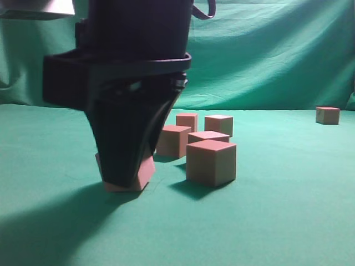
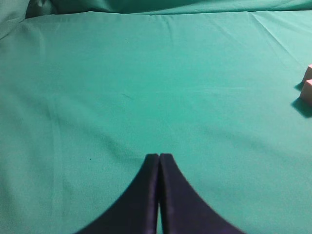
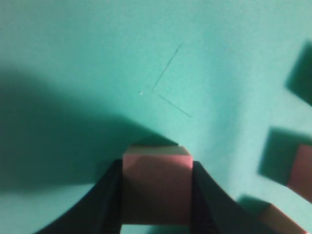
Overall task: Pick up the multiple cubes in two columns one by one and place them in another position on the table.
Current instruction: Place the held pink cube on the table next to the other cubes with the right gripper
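The worktop [image 1: 288, 221] is a wide spread of smooth green cloth, backed by a hanging green cloth [image 1: 266, 55] with folds. Over its left part in the exterior view the right arm [image 1: 133, 50] reaches down as a big black mass. The right pincer [image 1: 126, 176] is closed partway, its two dark fingers [image 3: 109, 195] pressed on opposite faces of one salmon-red cube [image 3: 156, 183], which sits tilted at the cloth surface. Just to the right stands a cluster of five cubes [image 1: 211, 162], the nearest one largest in view, the others close behind it. A lone cube [image 1: 327, 114] rests well apart at the far right. The left pincer [image 2: 159, 161] hangs over bare cloth with its fingers together, holding nothing; two cube edges [image 2: 307, 87] show at that view's right border.
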{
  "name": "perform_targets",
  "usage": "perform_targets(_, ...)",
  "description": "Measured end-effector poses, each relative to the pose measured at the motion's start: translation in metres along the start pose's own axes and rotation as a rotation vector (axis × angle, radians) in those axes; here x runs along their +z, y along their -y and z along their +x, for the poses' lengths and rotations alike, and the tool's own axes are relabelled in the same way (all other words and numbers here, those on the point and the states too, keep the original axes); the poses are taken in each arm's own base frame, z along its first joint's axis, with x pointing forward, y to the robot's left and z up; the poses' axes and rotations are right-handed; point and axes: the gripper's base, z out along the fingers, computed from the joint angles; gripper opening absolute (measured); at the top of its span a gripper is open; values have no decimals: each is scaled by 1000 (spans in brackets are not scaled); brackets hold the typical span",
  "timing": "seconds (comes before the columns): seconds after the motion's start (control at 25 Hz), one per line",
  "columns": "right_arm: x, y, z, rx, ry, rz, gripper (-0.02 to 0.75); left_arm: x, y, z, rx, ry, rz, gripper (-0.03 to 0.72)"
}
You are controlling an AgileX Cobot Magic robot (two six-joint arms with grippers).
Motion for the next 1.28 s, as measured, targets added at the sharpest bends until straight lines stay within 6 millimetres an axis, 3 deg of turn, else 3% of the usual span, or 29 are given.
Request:
perform_targets(0.76, -7, 6, 2, 17, -85, 31, 253, 0, 0, 0, 0, 0, 0, 0)
perform_targets(1.28, -2, 2, -3, 54, -42, -4, 253, 0, 0, 0, 0, 0, 0, 0)
